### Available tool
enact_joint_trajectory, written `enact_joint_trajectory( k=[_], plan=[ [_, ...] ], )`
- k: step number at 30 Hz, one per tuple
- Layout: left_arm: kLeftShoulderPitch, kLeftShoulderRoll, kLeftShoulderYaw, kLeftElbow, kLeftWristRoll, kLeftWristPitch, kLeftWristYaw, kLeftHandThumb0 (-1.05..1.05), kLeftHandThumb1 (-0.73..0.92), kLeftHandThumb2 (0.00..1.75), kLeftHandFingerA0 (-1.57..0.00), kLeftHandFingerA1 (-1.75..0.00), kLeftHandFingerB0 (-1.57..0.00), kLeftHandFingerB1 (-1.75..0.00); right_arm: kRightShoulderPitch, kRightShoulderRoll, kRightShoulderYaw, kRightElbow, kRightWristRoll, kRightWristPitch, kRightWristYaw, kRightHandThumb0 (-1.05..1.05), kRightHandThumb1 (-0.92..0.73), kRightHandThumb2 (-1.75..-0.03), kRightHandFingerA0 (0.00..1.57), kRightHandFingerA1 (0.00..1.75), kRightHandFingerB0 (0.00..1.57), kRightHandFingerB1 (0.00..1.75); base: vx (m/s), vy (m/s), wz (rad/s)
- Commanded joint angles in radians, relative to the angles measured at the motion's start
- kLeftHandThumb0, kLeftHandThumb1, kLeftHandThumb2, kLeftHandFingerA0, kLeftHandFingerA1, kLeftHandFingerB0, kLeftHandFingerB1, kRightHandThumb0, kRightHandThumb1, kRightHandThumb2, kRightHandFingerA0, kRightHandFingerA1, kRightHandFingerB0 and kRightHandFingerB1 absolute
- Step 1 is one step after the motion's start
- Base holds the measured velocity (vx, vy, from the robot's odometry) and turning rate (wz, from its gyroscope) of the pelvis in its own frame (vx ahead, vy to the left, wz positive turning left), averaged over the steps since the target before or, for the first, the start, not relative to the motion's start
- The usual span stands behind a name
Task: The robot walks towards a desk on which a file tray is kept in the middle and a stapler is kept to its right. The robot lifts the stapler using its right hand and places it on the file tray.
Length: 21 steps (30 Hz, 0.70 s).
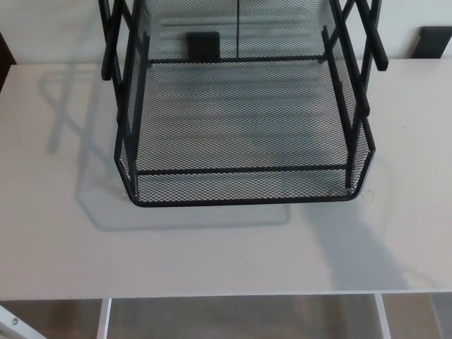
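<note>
The desk (63, 240) is pale and fills most of the head view, with its front edge running straight across low in the picture. The tray (240, 202) stands at the middle of the desk, set back toward the far edge. It is black wire mesh with a rounded front rim, a low front wall and higher side walls. Black posts (357, 78) rise slanting from both its sides and pass out of the top of the picture.

Neither the left hand nor the right hand shows in this view, so their pose and grasp cannot be told. The stapler does not show either, on the desk or in the tray.

The tray's shadow (70, 120) lies on the desk to its left and along its front. A broader, softer shadow (353, 247) runs from the tray's front right corner toward the desk's front edge.

A dark block (203, 46) shows through the mesh behind the tray. Another dark piece (434, 41) sits past the desk's far right corner. Below the front edge are a white frame (104, 318) and brownish floor (240, 318), and a white bar (14, 326) crosses the bottom left corner.
</note>
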<state>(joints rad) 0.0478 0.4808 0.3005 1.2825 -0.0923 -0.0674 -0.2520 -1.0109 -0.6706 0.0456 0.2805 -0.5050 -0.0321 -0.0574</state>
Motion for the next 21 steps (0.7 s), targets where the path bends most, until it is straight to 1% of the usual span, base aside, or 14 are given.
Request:
enact_joint_trajectory(
  k=[1,2,3,5,6,8,9,13,14,15,16,17,18,21],
  plan=[
    [0.008,0.026,-0.005,-0.011,0.007,-0.044,-0.020,-0.97,0.78,1.05,-0.45,-0.94,-0.10,-0.75,-0.089,0.057,0.086,-0.070,-0.012,0.106,0.170,-0.23,-0.52,-1.07,1.19,1.34,0.89,1.12,0.00,0.000,0.00],
    [0.003,0.025,-0.008,-0.006,0.011,-0.046,-0.014,-0.97,0.78,1.05,-0.45,-0.94,-0.10,-0.75,-0.085,0.077,0.106,-0.085,-0.005,0.109,0.194,-0.23,-0.52,-1.07,1.19,1.34,0.89,1.12,0.00,0.000,0.00],
    [-0.003,0.025,-0.015,-0.007,0.018,-0.045,-0.009,-1.01,0.69,1.35,-0.53,-0.90,-0.10,-0.68,-0.078,0.105,0.145,-0.080,0.014,0.084,0.237,-0.19,-0.60,-1.00,0.85,1.75,0.80,1.40,0.00,0.000,0.00],
    [-0.010,0.021,-0.005,-0.006,0.003,-0.028,-0.008,-0.98,0.66,1.32,-0.56,-0.91,-0.14,-0.70,-0.079,0.149,0.182,-0.103,0.012,0.172,0.294,-0.16,-0.59,-0.98,0.97,1.73,0.74,1.50,0.00,0.000,0.00],
    [-0.009,0.020,-0.006,-0.007,0.003,-0.030,-0.010,-0.98,0.67,1.32,-0.54,-0.90,-0.13,-0.69,-0.074,0.176,0.202,-0.104,0.007,0.184,0.300,-0.19,-0.56,-0.97,0.82,1.75,0.76,1.57,0.00,0.000,0.00],
    [-0.006,0.021,-0.011,-0.008,0.009,-0.037,-0.013,-1.01,0.69,1.34,-0.52,-0.89,-0.09,-0.68,-0.061,0.196,0.226,-0.099,-0.005,0.175,0.298,-0.19,-0.55,-0.98,0.81,1.75,0.74,1.58,0.00,0.000,0.00],
    [-0.008,0.020,-0.007,-0.008,0.004,-0.031,-0.009,-1.00,0.78,1.05,-0.47,-0.96,-0.11,-0.77,-0.047,0.223,0.250,-0.086,-0.015,0.180,0.294,-0.24,-0.59,-0.86,0.83,1.75,0.77,1.45,0.00,0.000,0.00],
    [-0.005,0.013,-0.005,-0.013,-0.002,-0.039,-0.022,-1.00,0.81,1.03,-0.43,-0.96,-0.08,-0.75,-0.036,0.259,0.308,-0.019,-0.043,0.156,0.291,-0.24,-0.61,-0.79,0.81,1.75,0.63,1.65,0.00,0.000,0.00],
    [-0.001,0.012,0.001,-0.016,-0.008,-0.042,-0.028,-1.00,0.82,1.02,-0.42,-0.95,-0.07,-0.75,-0.046,0.269,0.322,-0.002,-0.043,0.186,0.321,-0.27,-0.64,-0.78,0.80,1.75,0.65,1.58,0.00,0.000,0.00],
    [0.000,0.012,0.002,-0.017,-0.009,-0.042,-0.029,-1.02,0.83,1.01,-0.41,-0.94,-0.07,-0.75,-0.047,0.277,0.329,0.011,-0.047,0.197,0.325,-0.24,-0.69,-0.74,0.79,1.73,0.70,1.30,0.00,0.000,0.00],
    [0.001,0.012,0.003,-0.018,-0.009,-0.041,-0.031,-1.02,0.83,1.01,-0.41,-0.94,-0.07,-0.75,-0.049,0.289,0.341,0.030,-0.053,0.212,0.332,-0.24,-0.69,-0.74,0.79,1.73,0.70,1.30,0.00,0.000,0.00],
    [-0.005,0.011,0.009,-0.009,-0.014,-0.031,-0.027,-1.02,0.82,1.01,-0.41,-0.94,-0.08,-0.75,-0.043,0.298,0.357,0.040,-0.063,0.230,0.348,-0.17,-0.64,-0.80,0.92,1.70,0.71,1.36,0.00,0.000,0.00],
    [-0.007,0.011,0.008,-0.008,-0.012,-0.030,-0.023,-1.01,0.82,1.02,-0.44,-0.96,-0.08,-0.75,-0.039,0.302,0.362,0.044,-0.068,0.232,0.347,-0.22,-0.67,-0.77,0.76,1.75,0.63,1.54,0.00,0.000,0.00],
    [-0.002,0.011,-0.003,-0.010,0.003,-0.050,-0.019,-1.03,0.84,1.02,-0.45,-0.95,-0.08,-0.74,-0.032,0.307,0.384,0.054,-0.088,0.249,0.363,-0.23,-0.66,-0.82,0.76,1.75,0.61,1.63,0.00,0.000,0.00]
  ],
)
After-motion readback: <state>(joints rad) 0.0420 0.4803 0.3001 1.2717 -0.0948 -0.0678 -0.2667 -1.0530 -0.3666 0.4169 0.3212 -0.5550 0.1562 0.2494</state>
